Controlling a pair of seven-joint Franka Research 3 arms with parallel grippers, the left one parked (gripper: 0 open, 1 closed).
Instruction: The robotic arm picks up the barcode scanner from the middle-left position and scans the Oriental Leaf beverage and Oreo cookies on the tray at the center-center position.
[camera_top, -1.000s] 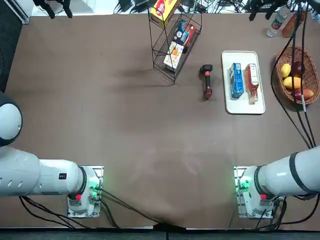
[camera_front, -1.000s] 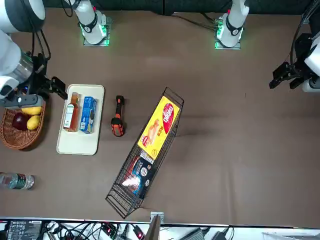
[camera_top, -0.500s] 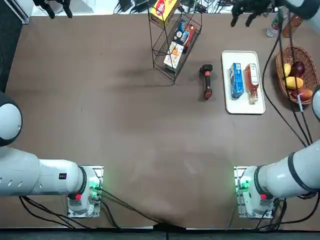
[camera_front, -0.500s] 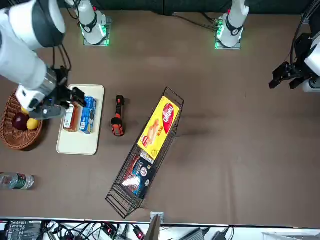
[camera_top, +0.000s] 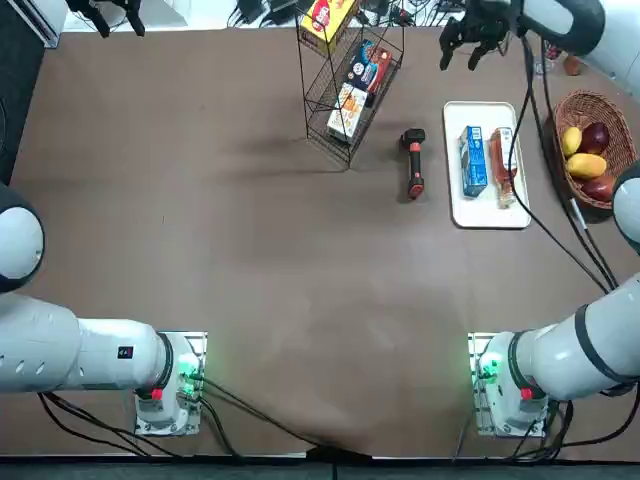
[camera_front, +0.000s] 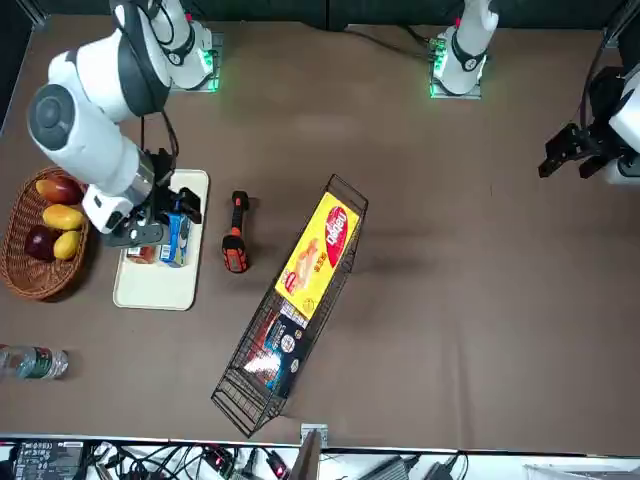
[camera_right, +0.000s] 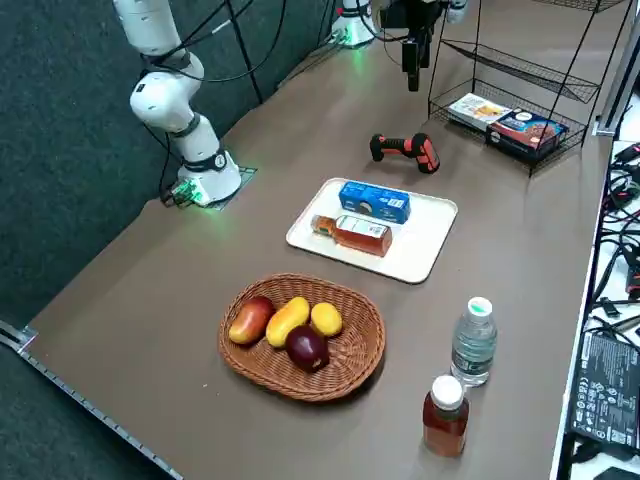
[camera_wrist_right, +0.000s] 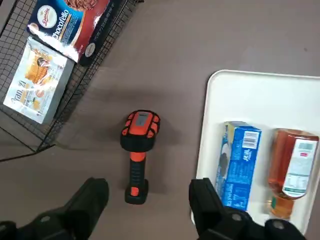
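Barcode scanner (camera_wrist_right: 137, 175) lay on the tabletop (camera_top: 250, 260) between tray (camera_top: 488, 216) and wire rack (camera_top: 340, 145); the right pincer (camera_wrist_right: 149, 202), spread wide and empty, needed centring over its slim grip before closing squarely. It looked black, with orange-red panels around a grey-windowed head.

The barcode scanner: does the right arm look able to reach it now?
Probably yes: the right end effector is open, and nothing stands between it and the barcode scanner.
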